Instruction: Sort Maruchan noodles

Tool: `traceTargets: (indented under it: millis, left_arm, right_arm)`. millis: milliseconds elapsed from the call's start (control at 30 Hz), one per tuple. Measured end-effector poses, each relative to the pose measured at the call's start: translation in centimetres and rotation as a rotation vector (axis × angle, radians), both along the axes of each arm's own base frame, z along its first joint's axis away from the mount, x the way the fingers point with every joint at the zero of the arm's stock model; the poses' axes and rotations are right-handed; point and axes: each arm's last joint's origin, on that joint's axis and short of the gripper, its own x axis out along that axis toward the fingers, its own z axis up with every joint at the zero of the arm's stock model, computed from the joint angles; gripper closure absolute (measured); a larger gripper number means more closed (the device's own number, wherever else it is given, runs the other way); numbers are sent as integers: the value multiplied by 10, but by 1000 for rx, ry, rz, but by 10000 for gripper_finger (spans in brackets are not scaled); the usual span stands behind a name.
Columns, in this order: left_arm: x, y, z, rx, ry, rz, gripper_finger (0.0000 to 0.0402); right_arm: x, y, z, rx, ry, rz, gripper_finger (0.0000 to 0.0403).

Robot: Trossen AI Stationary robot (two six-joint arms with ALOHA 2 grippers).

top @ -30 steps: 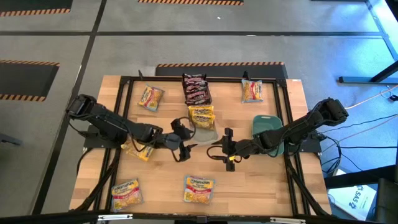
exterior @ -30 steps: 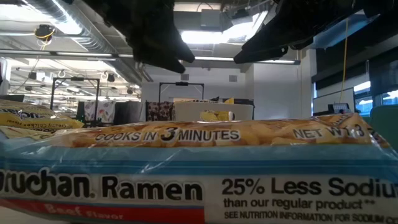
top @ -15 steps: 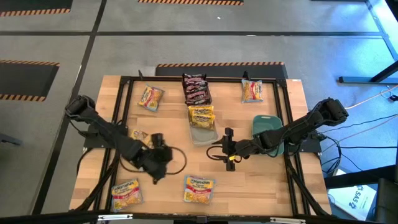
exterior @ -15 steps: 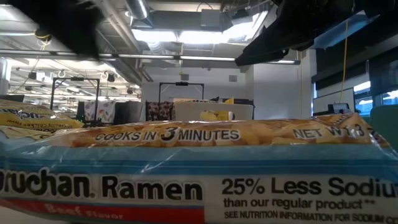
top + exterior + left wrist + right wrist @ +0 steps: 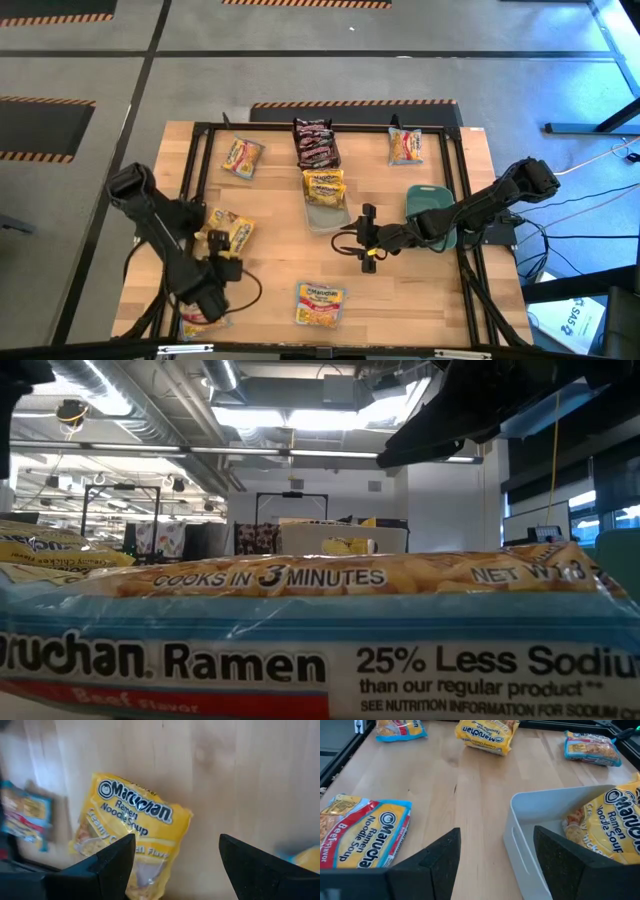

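Note:
Ramen packets lie flat and scattered on the wooden table. In the high view I see an orange-yellow packet (image 5: 242,157), a dark brown-red stack (image 5: 315,143), a blue-edged packet (image 5: 405,146), yellow packets (image 5: 325,187) in a clear bin, a yellow packet (image 5: 228,230), and two near-edge packets (image 5: 320,303) (image 5: 198,312). My left gripper (image 5: 213,283) hovers open over the near-left area, partly hiding that last packet; the yellow packet (image 5: 132,835) lies ahead of its fingers. My right gripper (image 5: 365,242) waits open at mid-table beside the clear bin (image 5: 540,805).
A teal bin (image 5: 428,203) sits under the right arm. A black frame (image 5: 200,128) borders the table. A beef packet (image 5: 365,840) lies near the right gripper. A blue-edged packet (image 5: 320,630) fills the low view. Bare wood (image 5: 280,260) lies between the grippers.
My left arm has swung from the table's middle, beside the clear bin, toward the near-left corner, passing over the yellow packet and uncovering it. It now hangs over the near-left packet. The right arm has kept still.

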Motion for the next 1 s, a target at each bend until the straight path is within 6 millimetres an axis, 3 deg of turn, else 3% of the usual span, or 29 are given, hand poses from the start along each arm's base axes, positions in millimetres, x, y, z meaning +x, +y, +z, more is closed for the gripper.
traceTargets:
  millis: [400,567,800,1000]
  left_arm:
    - [-12,4,-61,258,160,-48,120]
    - [-11,5,-78,351,160,-57,120]
    - [-9,5,-88,415,92,-19,129]
    - [-8,5,-87,419,29,25,185]
  right_arm:
    - [0,-1,0,-8,-2,-15,171]
    - [0,-1,0,-22,-7,-38,171]
    - [0,-1,0,-22,-7,-38,171]
    - [0,-1,0,-22,-7,-39,171]
